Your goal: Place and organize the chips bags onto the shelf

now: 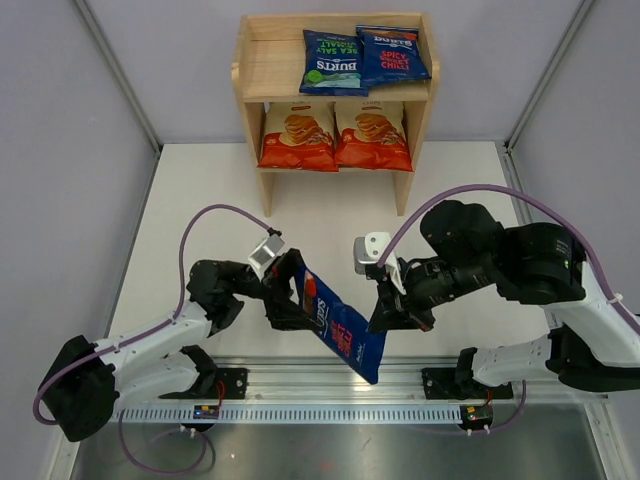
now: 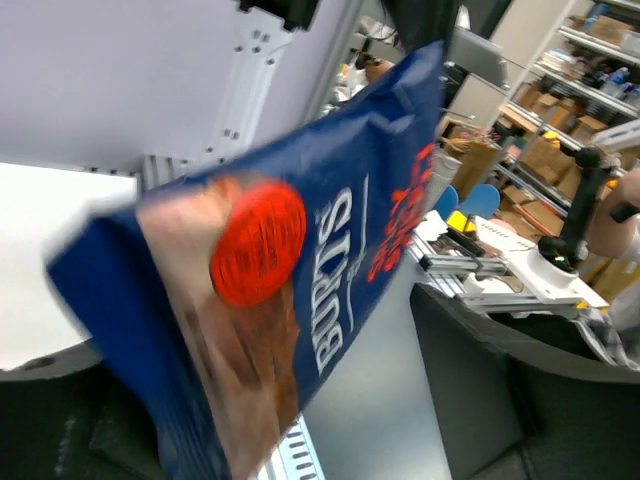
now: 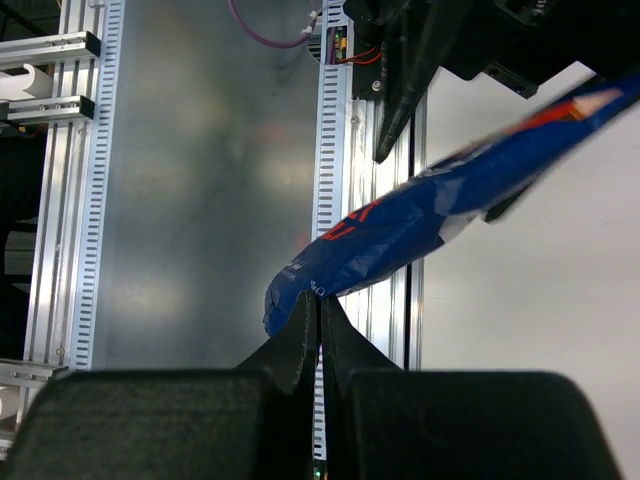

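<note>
Our left gripper point(image 1: 287, 293) is closing on the far end of the red-labelled Burts bag point(image 1: 338, 322), aloft over the near edge of the table point(image 1: 200, 190), while our right gripper point(image 3: 320, 303) pinches only its near corner. That thin pinch could slip, dropping the bag well short of the shelf point(image 1: 250, 80).

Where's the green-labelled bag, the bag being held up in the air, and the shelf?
green-labelled bag point(image 1: 333, 62), top view, middle of its front.
held-up bag point(image 1: 337, 320), top view, middle of its blue face.
shelf point(image 1: 268, 62), top view, bare wood of its top tier.
</note>
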{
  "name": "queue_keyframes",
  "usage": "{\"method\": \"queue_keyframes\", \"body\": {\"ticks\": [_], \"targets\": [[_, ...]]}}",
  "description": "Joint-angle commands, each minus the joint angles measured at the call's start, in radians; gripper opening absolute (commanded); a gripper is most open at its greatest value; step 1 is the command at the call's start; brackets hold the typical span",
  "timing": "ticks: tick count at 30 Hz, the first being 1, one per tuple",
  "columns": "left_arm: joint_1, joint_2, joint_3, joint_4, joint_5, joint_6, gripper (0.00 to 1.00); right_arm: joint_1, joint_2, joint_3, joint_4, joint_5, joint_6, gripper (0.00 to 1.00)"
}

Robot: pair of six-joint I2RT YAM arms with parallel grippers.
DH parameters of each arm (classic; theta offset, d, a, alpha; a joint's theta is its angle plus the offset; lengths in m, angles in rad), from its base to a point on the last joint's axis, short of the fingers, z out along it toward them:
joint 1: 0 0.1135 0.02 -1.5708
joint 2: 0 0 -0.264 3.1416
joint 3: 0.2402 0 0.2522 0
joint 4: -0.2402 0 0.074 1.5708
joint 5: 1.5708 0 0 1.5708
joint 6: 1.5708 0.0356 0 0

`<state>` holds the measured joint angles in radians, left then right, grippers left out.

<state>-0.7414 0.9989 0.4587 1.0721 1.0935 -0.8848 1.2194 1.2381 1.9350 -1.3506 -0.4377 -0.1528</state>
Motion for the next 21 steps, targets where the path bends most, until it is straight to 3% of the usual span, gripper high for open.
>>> {"method": "queue_keyframes", "body": {"ticks": [1, 4, 11, 14, 15, 18, 20, 21], "targets": [[-0.018, -0.002, 0.049, 0.135, 0.019, -0.034, 0.57, 0.008, -0.048, -0.017, 0.044, 0.019, -0.025, 0.00], [-0.018, -0.019, 0.041, 0.101, 0.014, -0.020, 0.38, 0.006, -0.103, -0.054, 0.079, 0.079, -0.024, 0.00], [-0.018, -0.055, 0.035, 0.014, -0.010, 0.017, 0.30, 0.006, -0.160, -0.107, 0.114, 0.201, -0.013, 0.00], [-0.018, -0.078, 0.049, -0.062, -0.018, 0.050, 0.19, 0.008, -0.169, -0.126, 0.128, 0.257, -0.004, 0.00], [-0.018, -0.091, 0.057, -0.101, -0.039, 0.069, 0.09, 0.008, -0.176, -0.145, 0.136, 0.255, -0.004, 0.00], [-0.018, -0.137, 0.078, -0.208, -0.078, 0.135, 0.02, 0.008, -0.209, -0.189, 0.186, 0.269, 0.009, 0.00], [-0.018, -0.167, 0.084, -0.230, -0.087, 0.139, 0.01, 0.008, -0.230, -0.214, 0.247, 0.325, 0.030, 0.11], [-0.018, -0.180, 0.090, -0.253, -0.108, 0.145, 0.01, 0.008, -0.262, -0.241, 0.270, 0.344, 0.035, 0.38]]}}
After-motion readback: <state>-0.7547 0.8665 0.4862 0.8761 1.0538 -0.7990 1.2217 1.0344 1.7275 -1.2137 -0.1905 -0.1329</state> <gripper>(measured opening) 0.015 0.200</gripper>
